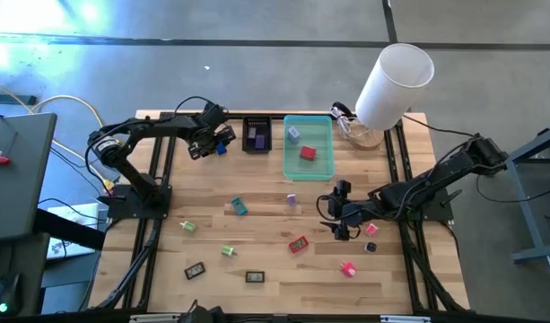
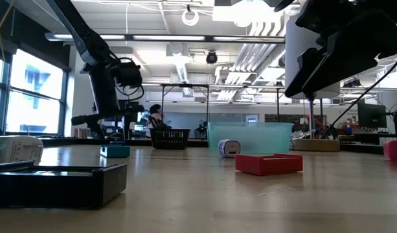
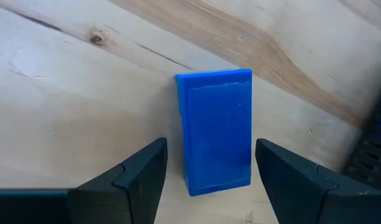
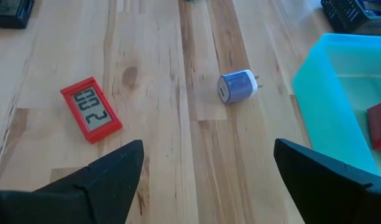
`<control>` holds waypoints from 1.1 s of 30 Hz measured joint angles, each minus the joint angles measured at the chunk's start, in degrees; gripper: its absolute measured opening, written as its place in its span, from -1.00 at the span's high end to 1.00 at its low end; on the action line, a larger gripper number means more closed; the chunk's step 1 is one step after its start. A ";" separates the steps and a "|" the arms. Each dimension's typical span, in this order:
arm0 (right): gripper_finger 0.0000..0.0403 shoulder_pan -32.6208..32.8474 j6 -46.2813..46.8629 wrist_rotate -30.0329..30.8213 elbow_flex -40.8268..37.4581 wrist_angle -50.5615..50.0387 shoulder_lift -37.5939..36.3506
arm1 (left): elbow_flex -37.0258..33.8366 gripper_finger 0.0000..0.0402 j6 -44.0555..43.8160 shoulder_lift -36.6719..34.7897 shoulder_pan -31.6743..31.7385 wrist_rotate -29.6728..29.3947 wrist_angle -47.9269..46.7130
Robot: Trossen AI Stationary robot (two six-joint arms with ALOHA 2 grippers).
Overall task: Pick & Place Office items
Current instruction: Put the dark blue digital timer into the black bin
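Blue piece (image 3: 215, 130) on bare wood between spread left gripper (image 3: 209, 171) fingers; right gripper (image 4: 209, 171) likewise released.

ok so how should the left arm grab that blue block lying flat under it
Grip the blue block across its two long side faces, coming straight down from above. It lies flat on the table, and the left gripper already has its open jaws on either side of the narrow width.
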 joint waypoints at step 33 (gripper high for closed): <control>-0.74 1.22 6.19 -0.02 0.00 -6.04 -0.02 | -0.33 0.34 22.85 -1.94 1.69 8.23 -6.09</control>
